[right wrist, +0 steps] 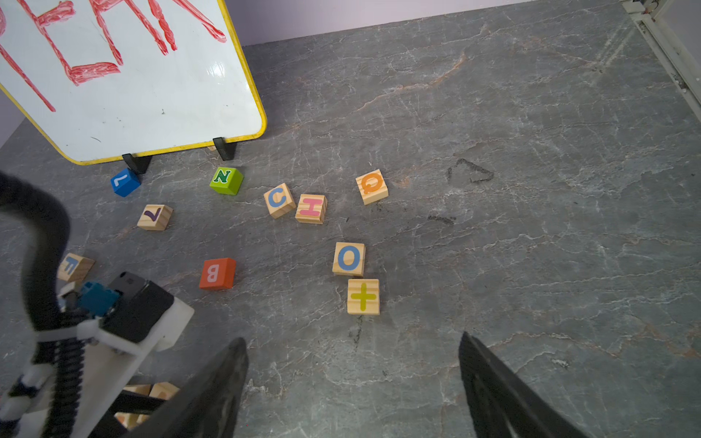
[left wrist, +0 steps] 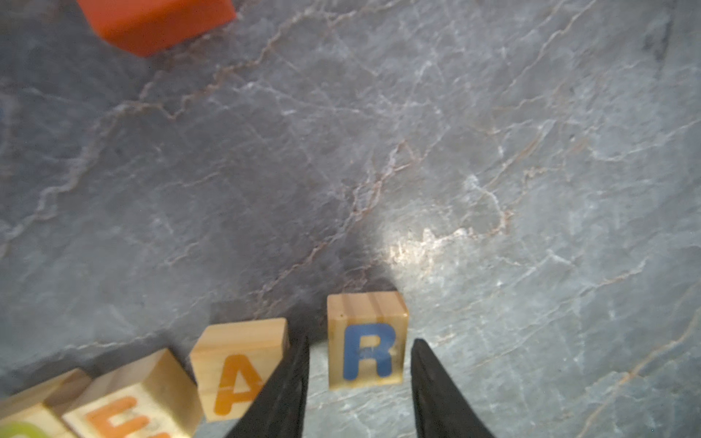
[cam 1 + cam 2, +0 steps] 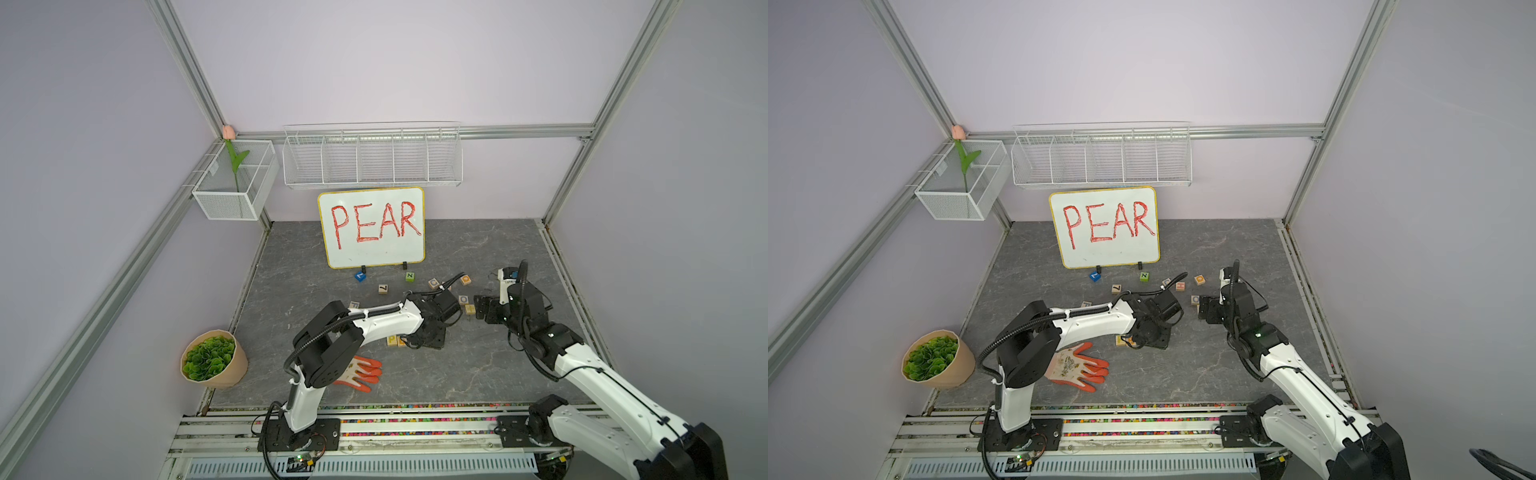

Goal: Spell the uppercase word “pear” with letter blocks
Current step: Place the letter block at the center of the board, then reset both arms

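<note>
In the left wrist view the letter blocks stand in a row on the grey stone-look table. The R block (image 2: 366, 341) is at one end, then the A block (image 2: 239, 368), the E block (image 2: 132, 409) and the corner of a further block (image 2: 22, 424) at the frame's edge. My left gripper (image 2: 360, 340) is open and straddles the R block, with a thin gap on each side. One of its fingers (image 2: 292, 379) stands between A and R. In a top view the left arm hides most of the row, leaving the P block (image 3: 392, 340) showing. My right gripper (image 1: 352, 338) hangs open and empty over bare table.
A whiteboard (image 3: 371, 226) reading PEAR stands at the back. Loose blocks lie in front of it: C (image 1: 279, 200), H (image 1: 311, 208), Q (image 1: 371, 186), O (image 1: 349, 258), a plus block (image 1: 363, 296), a red B (image 1: 217, 273) and a green N (image 1: 226, 181). An orange glove (image 3: 361, 374) and a plant pot (image 3: 214, 359) sit front left.
</note>
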